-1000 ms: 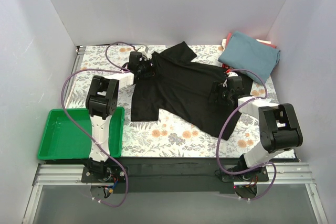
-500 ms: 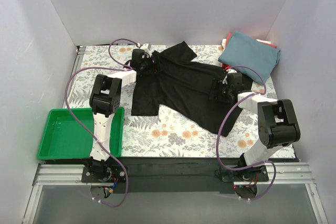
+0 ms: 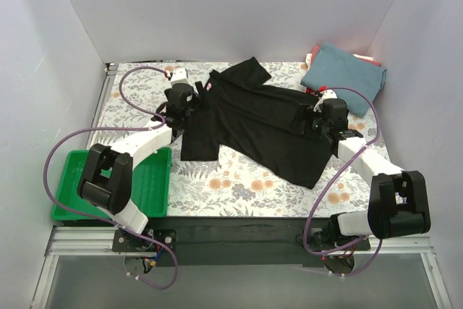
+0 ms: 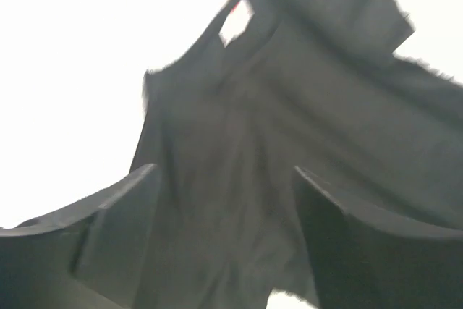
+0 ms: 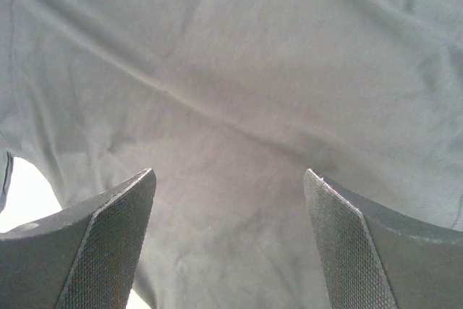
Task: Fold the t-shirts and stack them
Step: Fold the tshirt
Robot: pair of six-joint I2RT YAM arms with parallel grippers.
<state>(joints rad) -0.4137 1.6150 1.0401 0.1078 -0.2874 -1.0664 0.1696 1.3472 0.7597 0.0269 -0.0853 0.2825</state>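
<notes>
A black t-shirt (image 3: 253, 121) lies spread, somewhat wrinkled, on the flowered table cover. My left gripper (image 3: 192, 106) is at its left side, near the collar and left sleeve. In the left wrist view the gripper (image 4: 224, 171) is open, with black cloth (image 4: 239, 106) below the gap and nothing held. My right gripper (image 3: 311, 122) is over the shirt's right side. In the right wrist view the gripper (image 5: 228, 173) is open above the cloth (image 5: 239, 70). A folded teal-blue t-shirt (image 3: 343, 74) lies at the back right on red cloth (image 3: 312, 54).
A green plastic tray (image 3: 72, 211) stands at the front left beside the left arm. White walls close in the left, back and right. Purple cables loop round both arms. The flowered cover (image 3: 239, 189) shows in front of the shirt.
Both arms have risen, their elbows swinging outward toward the front corners. The left gripper has moved left and up from the collar. The black shirt's left part now lies flatter.
</notes>
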